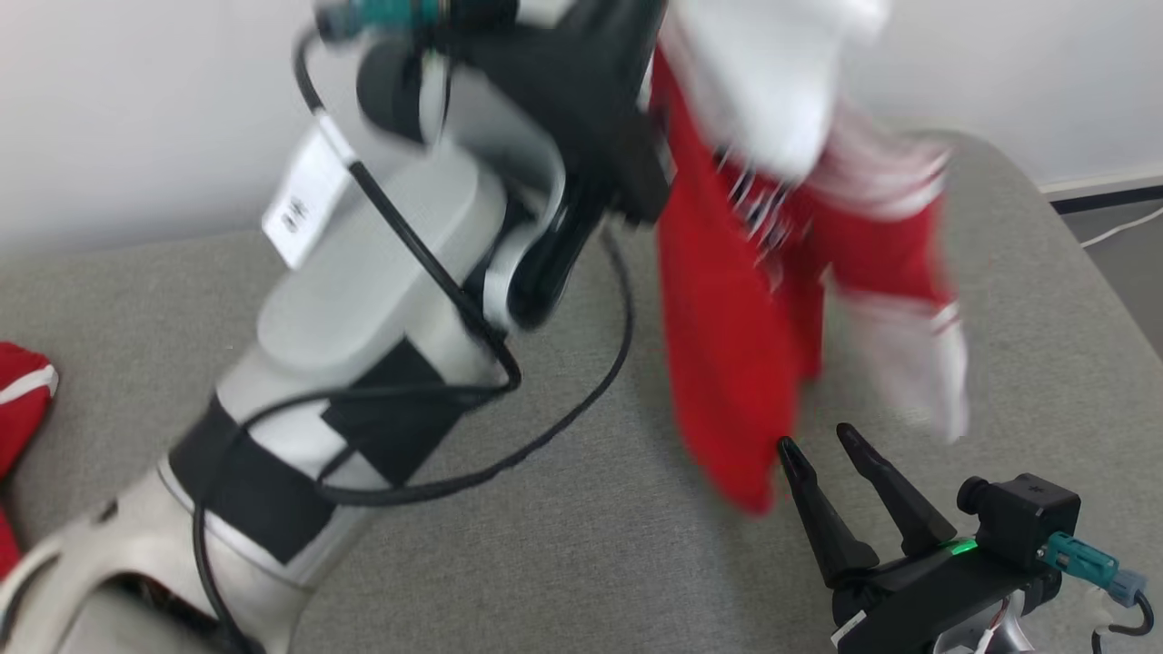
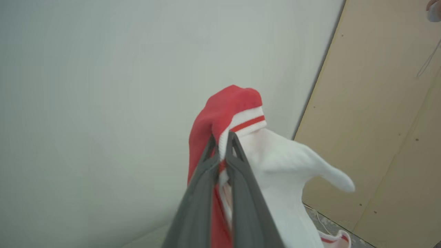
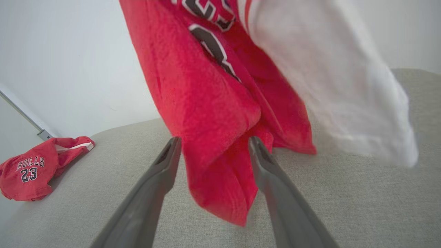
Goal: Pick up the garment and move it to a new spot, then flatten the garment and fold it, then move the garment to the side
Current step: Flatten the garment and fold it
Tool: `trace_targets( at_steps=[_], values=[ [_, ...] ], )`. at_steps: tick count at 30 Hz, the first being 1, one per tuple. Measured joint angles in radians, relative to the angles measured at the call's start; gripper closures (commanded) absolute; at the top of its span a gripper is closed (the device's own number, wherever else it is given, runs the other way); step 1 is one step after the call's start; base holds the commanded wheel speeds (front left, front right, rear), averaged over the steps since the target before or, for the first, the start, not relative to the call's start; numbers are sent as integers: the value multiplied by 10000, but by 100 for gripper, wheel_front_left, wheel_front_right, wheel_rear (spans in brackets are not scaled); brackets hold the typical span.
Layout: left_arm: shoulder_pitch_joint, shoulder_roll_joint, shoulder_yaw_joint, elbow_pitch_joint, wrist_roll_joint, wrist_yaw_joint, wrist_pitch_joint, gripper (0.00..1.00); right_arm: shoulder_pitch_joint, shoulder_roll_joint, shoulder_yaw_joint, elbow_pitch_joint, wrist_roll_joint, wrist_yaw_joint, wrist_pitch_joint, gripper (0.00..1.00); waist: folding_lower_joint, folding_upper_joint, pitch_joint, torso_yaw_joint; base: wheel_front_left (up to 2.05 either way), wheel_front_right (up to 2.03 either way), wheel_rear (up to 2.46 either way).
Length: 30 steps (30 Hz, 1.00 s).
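A red and white garment (image 1: pixel 727 345) hangs in the air above the grey table (image 1: pixel 591 563), blurred as it swings. In the left wrist view my left gripper (image 2: pixel 222 139) is shut on the garment's (image 2: pixel 224 106) striped edge, and the cloth drapes down both sides of the fingers. My raised left arm (image 1: pixel 382 272) crosses the head view. My right gripper (image 1: pixel 816 439) stands open low at the right, fingertips next to the hanging red hem. In the right wrist view the garment's (image 3: pixel 206 103) lower corner dangles in front of my right gripper (image 3: pixel 214 139), with nothing clamped.
Another red garment (image 3: pixel 29 170) printed with a name and number lies crumpled at the table's left edge (image 1: pixel 23 400). A white wall stands behind the table. A tan panel (image 2: pixel 379 120) shows in the left wrist view. Floor and a cable (image 1: pixel 1122 227) lie beyond the table's right edge.
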<state>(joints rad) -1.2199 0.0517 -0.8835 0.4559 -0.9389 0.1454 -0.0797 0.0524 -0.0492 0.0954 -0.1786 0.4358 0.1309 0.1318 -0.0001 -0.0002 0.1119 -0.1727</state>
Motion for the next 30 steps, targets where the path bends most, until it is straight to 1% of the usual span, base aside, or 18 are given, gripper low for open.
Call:
trace_targets(
  at_steps=[3,8,16,23,24,25,30],
  values=[
    [846,174,-226,656,-155,-36,123,100,-69,-2,-35,-8,2,0,-13,0,1,1,168,161,0,0,0],
    [1947,832,-360,1914,-272,42,142,100,-265,2,13,0,-4,0,0,0,2,1,390,486,0,0,0],
    [2649,1674,-15,3398,-456,221,-211,100,-403,2,132,27,-12,0,15,0,1,1,616,726,0,0,0],
    [3141,2334,399,4155,-740,307,-802,100,-412,2,115,-6,-84,0,121,0,1,1,577,708,0,0,0],
    [3152,2472,418,4278,-734,307,-901,14,-407,2,104,-35,-121,0,182,0,2,3,544,706,0,0,0],
    [3173,2508,420,4337,-746,309,-905,0,-398,2,96,-50,-125,0,186,0,1,3,523,709,0,0,0],
    [3234,2692,378,4383,-719,290,-878,0,-360,0,58,-96,-142,0,251,0,2,3,433,750,0,0,0]
  ],
)
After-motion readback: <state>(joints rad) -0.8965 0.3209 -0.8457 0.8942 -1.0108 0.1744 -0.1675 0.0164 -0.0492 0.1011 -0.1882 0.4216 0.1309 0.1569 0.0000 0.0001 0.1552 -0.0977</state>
